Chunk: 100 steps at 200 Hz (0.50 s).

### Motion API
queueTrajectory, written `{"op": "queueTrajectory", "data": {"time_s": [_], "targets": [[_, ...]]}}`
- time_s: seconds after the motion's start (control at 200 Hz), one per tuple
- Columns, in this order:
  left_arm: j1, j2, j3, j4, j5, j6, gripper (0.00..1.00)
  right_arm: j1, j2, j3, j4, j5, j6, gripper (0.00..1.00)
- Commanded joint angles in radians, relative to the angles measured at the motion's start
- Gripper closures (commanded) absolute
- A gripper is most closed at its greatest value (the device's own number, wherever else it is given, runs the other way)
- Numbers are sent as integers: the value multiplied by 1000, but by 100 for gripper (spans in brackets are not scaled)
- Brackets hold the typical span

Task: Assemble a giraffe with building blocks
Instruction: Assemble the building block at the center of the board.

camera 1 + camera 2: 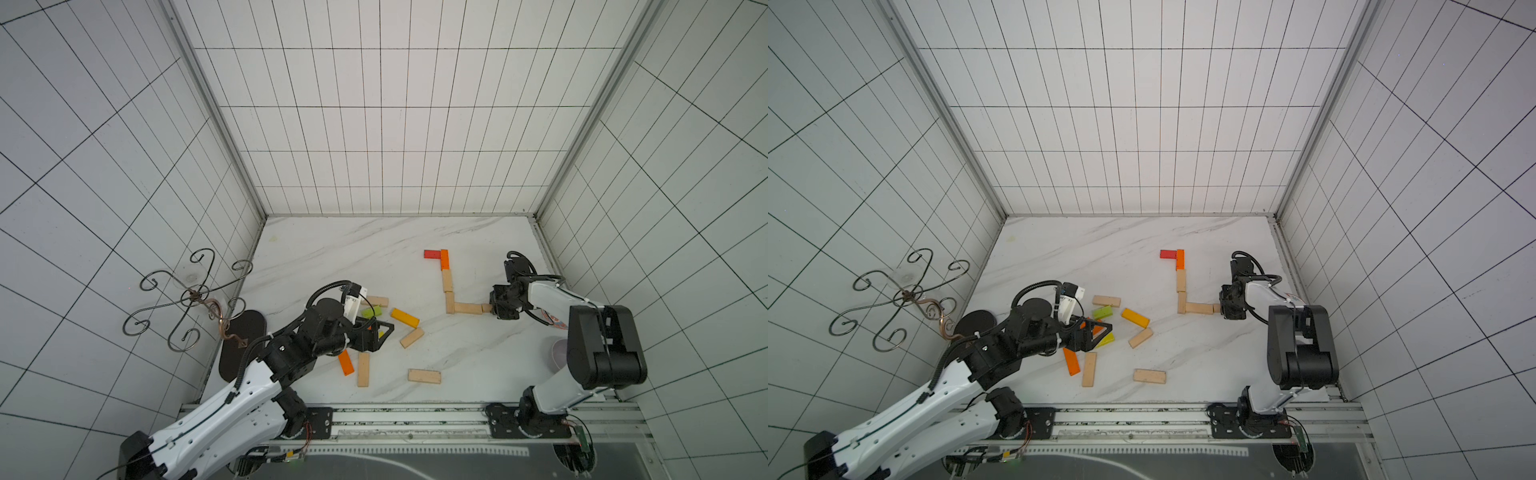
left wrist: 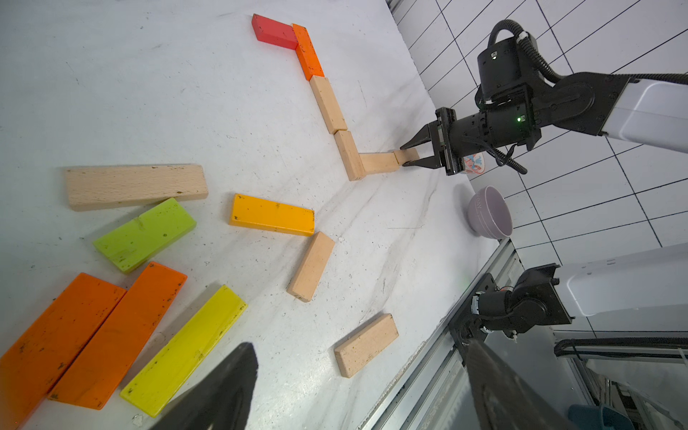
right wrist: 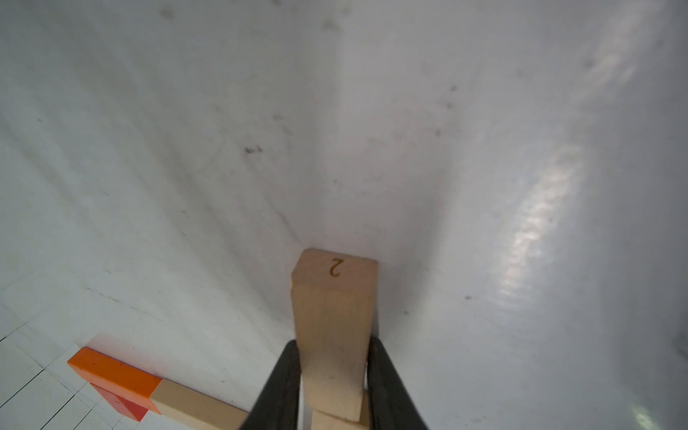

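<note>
A flat figure lies on the marble table (image 1: 332, 249): a red block (image 1: 432, 253), an orange block (image 1: 444, 259), natural wood blocks (image 1: 447, 280) in a line, and a crosswise natural block (image 1: 467, 308). At that block's right end my right gripper (image 1: 494, 309) is shut on a small natural block (image 3: 335, 298) marked "2"; both fingers (image 3: 286, 372) press its sides. My left gripper (image 1: 380, 332) hangs open over the loose pile, holding nothing. Green (image 2: 145, 234), yellow (image 2: 184, 350), orange (image 2: 119, 335) and amber (image 2: 271, 215) blocks lie below it.
Loose natural blocks lie near the front (image 1: 424, 376), (image 1: 363, 370), (image 1: 412, 337). A lilac bowl (image 2: 489, 212) sits at the right edge behind the right arm. A curly metal stand (image 1: 191, 295) on a dark oval base (image 1: 243, 345) stands at the left. A metal rail (image 1: 415, 415) bounds the front.
</note>
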Motion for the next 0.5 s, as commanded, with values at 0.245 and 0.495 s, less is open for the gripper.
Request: {"op": "queueTrajectory", "data": {"time_s": [0.245, 0.495], "targets": [[-4, -18, 13, -9, -13, 3, 12, 17, -16, -33, -63, 14, 35, 69], [-4, -20, 14, -9, -15, 5, 12, 20, -22, -41, -61, 14, 53, 69]]}}
